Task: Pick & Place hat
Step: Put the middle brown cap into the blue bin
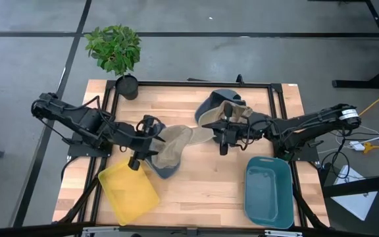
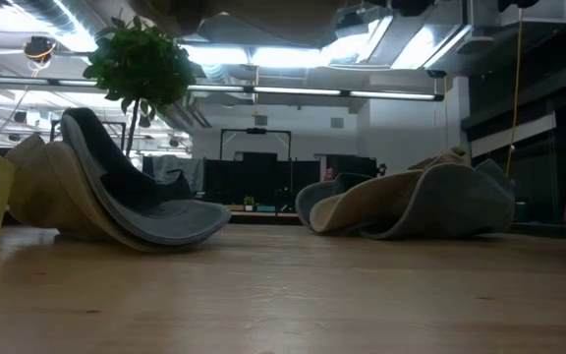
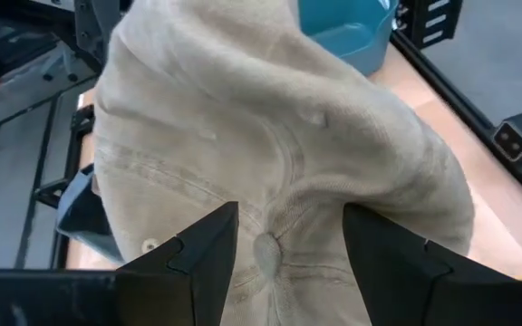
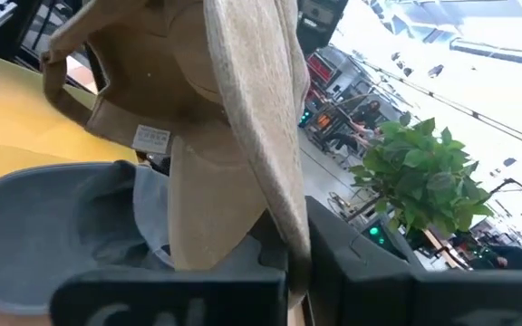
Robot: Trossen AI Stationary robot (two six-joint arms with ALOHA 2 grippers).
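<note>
On the table (image 1: 196, 191), the left gripper (image 1: 139, 155) sits at nine o'clock, jaws half open astride a tan cap (image 1: 176, 146), not yet pinching. Closing squarely on the crown should hold best. The yellow tray (image 1: 129, 192) lies at seven, open room beside. At three, the right gripper (image 1: 224, 139) pinches the same cap (image 1: 226, 108); the teal bin (image 1: 267, 191) waits at five.

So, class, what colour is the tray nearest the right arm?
The tray is teal blue, clearest in the high view.
</note>
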